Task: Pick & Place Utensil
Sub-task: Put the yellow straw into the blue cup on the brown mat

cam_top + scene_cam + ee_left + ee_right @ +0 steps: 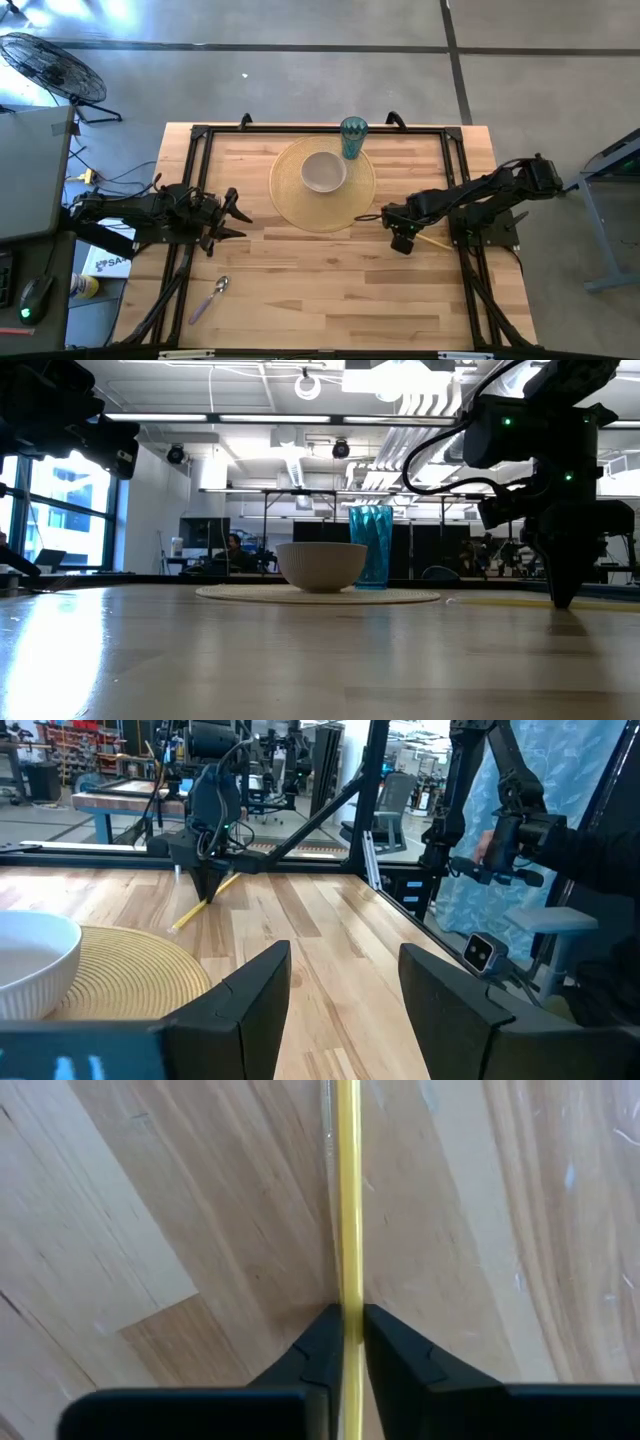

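Observation:
A thin yellow utensil handle point(434, 242) lies on the wooden table just right of the round woven placemat point(355, 205). My right gripper point(401, 240) stands over it, pointing down and shut on it; the right wrist view shows the handle point(349, 1200) running straight out from between the fingers. In the left wrist view that gripper point(205, 885) and the yellow handle point(190, 915) show far off. My left gripper point(236, 217) waits open at the table's left side, touching nothing. A spoon with a purple handle point(210, 297) lies flat near the table's near left corner. My right gripper pinches the yellow utensil's thin handle point(349, 1295) between its two fingertips point(322, 1335). It comes from above, pointing down. The handle stays low and level along the table top; I cannot tell whether it still rests on the wood.
A white bowl point(323, 171) sits on the placement mat, and a teal ribbed cup point(353, 137) stands at the mat's far edge. A black frame point(196, 150) runs around the table. Bare wood point(330, 290) spreads across the near half.

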Controlling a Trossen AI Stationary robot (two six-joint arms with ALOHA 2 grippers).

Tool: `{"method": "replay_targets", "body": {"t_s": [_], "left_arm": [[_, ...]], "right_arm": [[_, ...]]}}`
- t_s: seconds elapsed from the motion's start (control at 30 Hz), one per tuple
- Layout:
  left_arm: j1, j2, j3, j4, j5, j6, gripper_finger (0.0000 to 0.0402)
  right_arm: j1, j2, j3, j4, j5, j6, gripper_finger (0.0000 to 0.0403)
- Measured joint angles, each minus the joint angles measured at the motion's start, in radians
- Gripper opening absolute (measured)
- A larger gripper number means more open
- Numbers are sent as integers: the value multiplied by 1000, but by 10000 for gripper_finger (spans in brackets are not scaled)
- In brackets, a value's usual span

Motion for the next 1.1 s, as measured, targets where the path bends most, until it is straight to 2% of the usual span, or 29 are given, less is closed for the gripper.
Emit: {"method": "replay_targets", "body": {"t_s": [0.33,0.63,0.73,0.93,1.1], "left_arm": [[0,0,0,0,0,0,186],[0,0,0,0,-4,0,186],[0,0,0,0,-4,0,186],[0,0,0,0,-4,0,186],[0,0,0,0,-4,0,186]], "right_arm": [[-1,5,26,16,4,0,8],[-2,4,231,16,28,-145,3],[-2,3,321,14,84,-208,1],[-25,3,490,46,297,-297,1],[-104,-9,546,280,411,-383,1]]}}
